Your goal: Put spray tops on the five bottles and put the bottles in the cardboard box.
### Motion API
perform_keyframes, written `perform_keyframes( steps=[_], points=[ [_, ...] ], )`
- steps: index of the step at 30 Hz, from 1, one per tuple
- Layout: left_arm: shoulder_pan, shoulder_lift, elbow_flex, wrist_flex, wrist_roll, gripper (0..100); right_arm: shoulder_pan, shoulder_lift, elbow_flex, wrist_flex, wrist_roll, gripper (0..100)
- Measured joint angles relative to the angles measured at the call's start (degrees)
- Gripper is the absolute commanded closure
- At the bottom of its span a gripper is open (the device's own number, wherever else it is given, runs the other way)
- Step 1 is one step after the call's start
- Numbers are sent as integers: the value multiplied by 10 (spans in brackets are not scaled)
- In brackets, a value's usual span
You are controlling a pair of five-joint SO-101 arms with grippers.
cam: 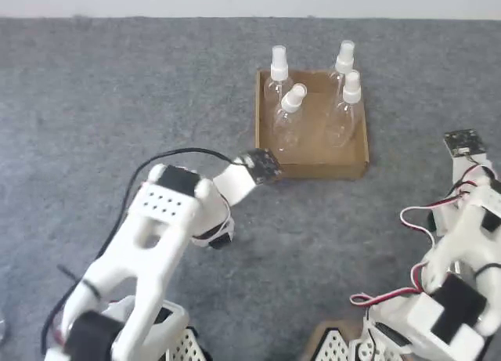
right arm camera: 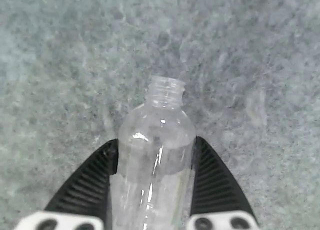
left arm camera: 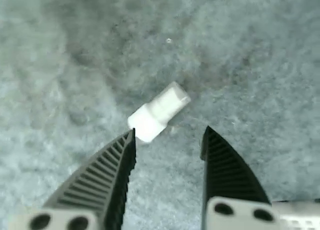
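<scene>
A white spray top [left arm camera: 159,112] lies on its side on the grey carpet. My left gripper [left arm camera: 167,135] hangs open just short of it, one fingertip close to its wider end. My right gripper [right arm camera: 156,141] is shut on a clear bottle [right arm camera: 162,122] with a bare threaded neck pointing away from the wrist. In the high view the cardboard box [cam: 313,170] sits at the far middle and holds several capped bottles [cam: 288,118], some upright and some leaning. The left arm [cam: 168,212] stands in front of the box's left corner. The right arm [cam: 462,243] is at the right edge.
Grey carpet [cam: 117,102] covers the whole table. Open carpet stretches left of the box and between the two arms. A loose black cable [cam: 168,155] arcs over the left arm, and red and white wires [cam: 419,216] hang by the right arm.
</scene>
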Motion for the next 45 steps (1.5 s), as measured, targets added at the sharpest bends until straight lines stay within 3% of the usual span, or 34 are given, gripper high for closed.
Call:
perform_keyframes(
  steps=[13, 21, 27, 32, 39, 45],
  points=[
    [2, 105, -1, -79, -116, 808, 0, 1, 0, -2, 0, 988],
    [1, 166, -1, -136, -122, 848, 0, 2, 0, -2, 0, 988],
    [1, 178, -1, -197, -47, 981, 0, 2, 0, -2, 0, 988],
    [-12, 178, -12, -201, 26, 980, 0, 2, 0, -2, 0, 988],
    [-105, 185, -97, -205, 171, 978, 0, 2, 0, -2, 0, 988],
    [-131, 185, -111, -205, 207, 854, 0, 2, 0, -2, 0, 988]
  ],
)
